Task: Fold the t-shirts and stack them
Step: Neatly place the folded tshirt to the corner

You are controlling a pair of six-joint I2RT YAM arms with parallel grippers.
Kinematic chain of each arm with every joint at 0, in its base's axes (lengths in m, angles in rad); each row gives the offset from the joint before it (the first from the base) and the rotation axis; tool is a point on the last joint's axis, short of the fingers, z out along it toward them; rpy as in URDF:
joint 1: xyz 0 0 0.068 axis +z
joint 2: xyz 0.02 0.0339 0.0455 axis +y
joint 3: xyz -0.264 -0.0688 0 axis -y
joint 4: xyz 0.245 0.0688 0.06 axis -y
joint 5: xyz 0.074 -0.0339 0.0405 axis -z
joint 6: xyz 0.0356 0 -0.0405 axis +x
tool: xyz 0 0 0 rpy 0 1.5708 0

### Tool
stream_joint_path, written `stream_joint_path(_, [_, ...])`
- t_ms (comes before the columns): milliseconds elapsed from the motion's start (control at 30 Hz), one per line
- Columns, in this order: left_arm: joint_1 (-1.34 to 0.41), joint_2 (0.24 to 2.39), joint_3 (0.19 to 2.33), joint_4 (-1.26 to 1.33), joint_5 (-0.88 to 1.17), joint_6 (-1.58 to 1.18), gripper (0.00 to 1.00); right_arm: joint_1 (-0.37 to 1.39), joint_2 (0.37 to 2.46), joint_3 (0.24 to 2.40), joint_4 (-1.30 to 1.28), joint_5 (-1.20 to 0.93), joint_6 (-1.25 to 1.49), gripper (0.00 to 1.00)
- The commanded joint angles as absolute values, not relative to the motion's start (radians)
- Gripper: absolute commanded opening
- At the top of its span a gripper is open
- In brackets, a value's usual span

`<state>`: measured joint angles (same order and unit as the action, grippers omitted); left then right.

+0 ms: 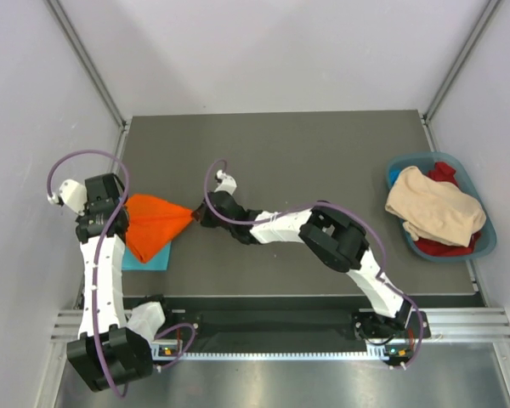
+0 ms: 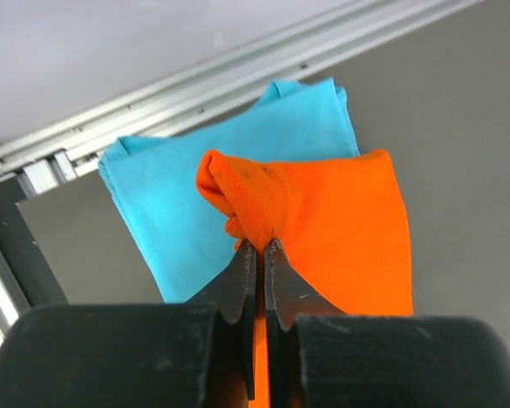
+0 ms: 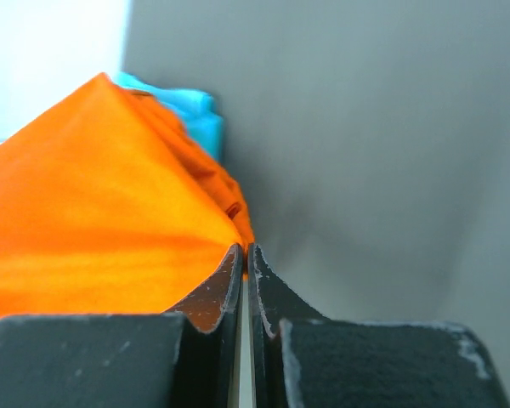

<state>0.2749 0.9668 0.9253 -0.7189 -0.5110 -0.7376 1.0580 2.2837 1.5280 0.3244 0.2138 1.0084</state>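
Your left hand (image 2: 262, 246) is clenched on one bunched corner of the orange t-shirt (image 1: 153, 223) and your right hand (image 3: 245, 248) grips the opposite corner. The cloth is stretched over the folded turquoise t-shirt (image 2: 178, 204) at the near left of the worktop (image 1: 306, 153). If you let go unevenly, the orange cloth could slump off-centre. If you drag it low, it may pull the turquoise fold askew.

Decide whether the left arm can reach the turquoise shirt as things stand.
Yes, but its gripper is not free to grasp it. The left end effector is shut on the orange shirt, which hangs over much of the turquoise shirt; the right end effector grips its other corner.
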Motion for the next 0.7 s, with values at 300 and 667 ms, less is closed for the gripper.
stream_joint_path(300, [0.311,0.919,0.971,-0.703,-0.663,-0.660,0.00,1.026,2.390,1.899,0.330,0.003,0.677,0.00])
stream_joint_path(667, [0.423,0.868,0.821,-0.709,-0.591,-0.649,0.00,1.006,2.532,2.080,0.256,-0.074,0.621,0.00])
